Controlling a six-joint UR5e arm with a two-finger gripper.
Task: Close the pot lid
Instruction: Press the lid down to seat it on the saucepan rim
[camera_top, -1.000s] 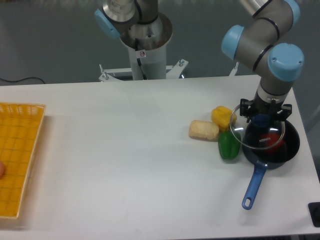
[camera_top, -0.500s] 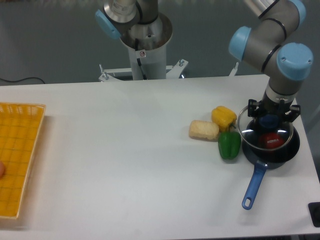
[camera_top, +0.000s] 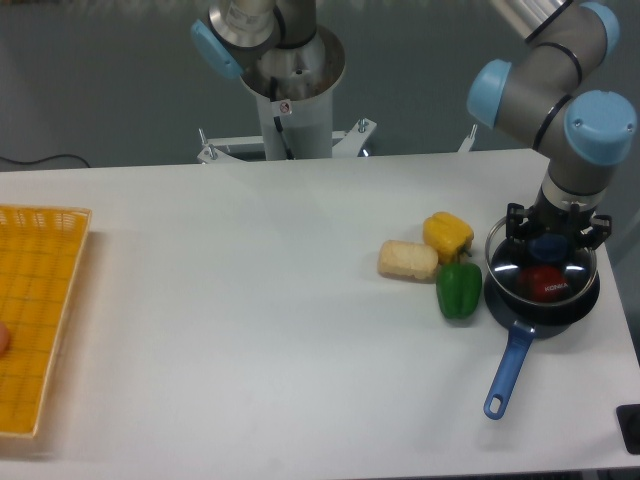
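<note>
The dark navy pot (camera_top: 541, 310) stands at the right of the table, its bright-blue handle (camera_top: 508, 373) pointing toward the front. A red item (camera_top: 545, 281) lies inside it. The clear glass lid (camera_top: 520, 268) with its blue knob (camera_top: 549, 247) hangs directly over the pot, nearly level and lined up with the rim; whether it touches the rim I cannot tell. My gripper (camera_top: 551, 240) comes straight down from above and is shut on the lid's knob.
A green pepper (camera_top: 458, 289) touches the pot's left side. A yellow pepper (camera_top: 447, 235) and a pale bread-like block (camera_top: 408, 260) lie just left of that. An orange basket (camera_top: 36, 314) sits at the table's left edge. The table's right edge is close beyond the pot.
My gripper has carried the lid to the right, from overhanging the pot's left side to centred over the pot.
</note>
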